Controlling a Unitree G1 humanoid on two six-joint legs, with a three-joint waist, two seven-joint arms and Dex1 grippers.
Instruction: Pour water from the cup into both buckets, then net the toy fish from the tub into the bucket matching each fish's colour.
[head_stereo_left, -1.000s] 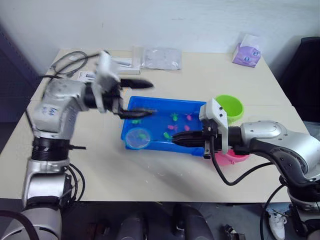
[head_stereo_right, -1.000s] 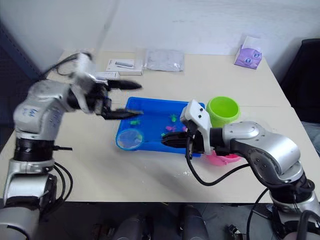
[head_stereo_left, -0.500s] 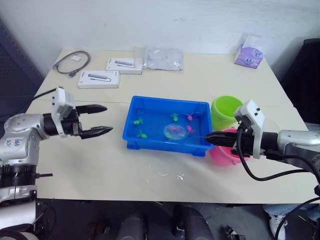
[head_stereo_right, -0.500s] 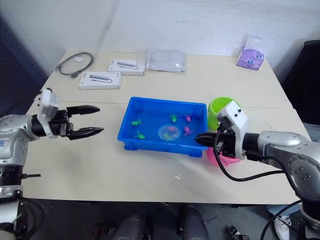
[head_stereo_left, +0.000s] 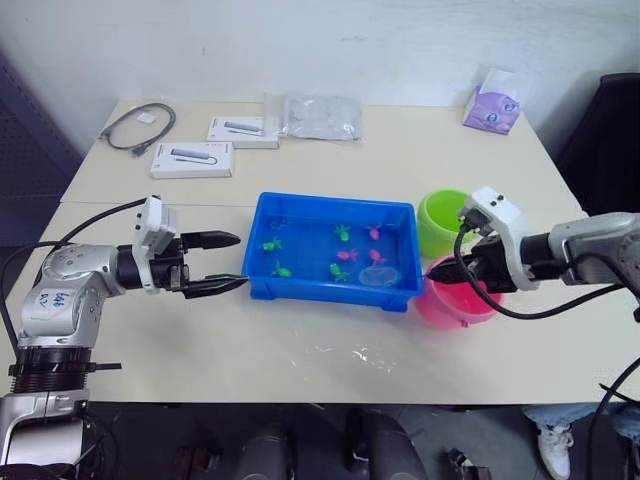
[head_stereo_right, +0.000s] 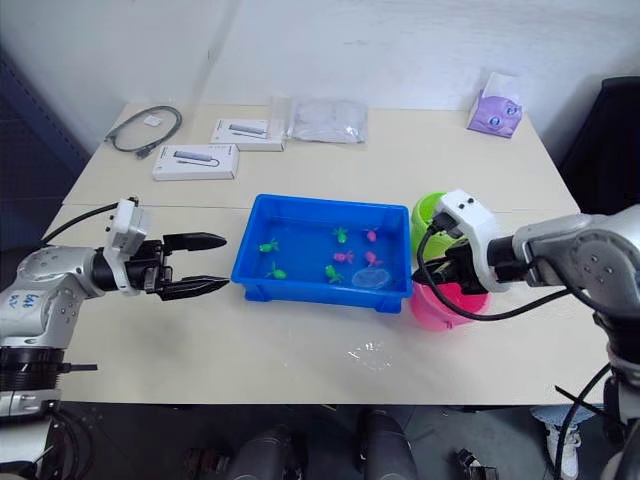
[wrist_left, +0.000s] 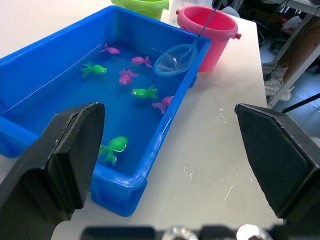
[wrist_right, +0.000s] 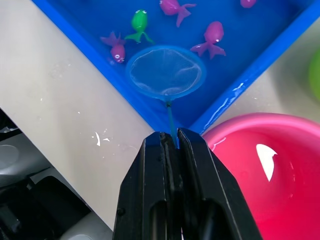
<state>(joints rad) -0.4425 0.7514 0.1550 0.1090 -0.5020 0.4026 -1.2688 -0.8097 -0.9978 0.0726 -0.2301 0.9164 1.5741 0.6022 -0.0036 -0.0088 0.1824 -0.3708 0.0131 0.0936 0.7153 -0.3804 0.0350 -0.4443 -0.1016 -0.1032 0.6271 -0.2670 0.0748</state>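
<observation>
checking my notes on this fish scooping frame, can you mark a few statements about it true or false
1. The right pincer is shut on the net's handle. True.
2. The net has a pink fish in its mesh. False: the mesh is empty, and the toy fish lie in the tub around it.
3. The left pincer is open and holds nothing. True.
4. The pink bucket stands at the far left of the table. False: it stands beside the right end of the blue tub.
5. The green bucket lies tipped over. False: it stands upright behind the pink one.
</observation>
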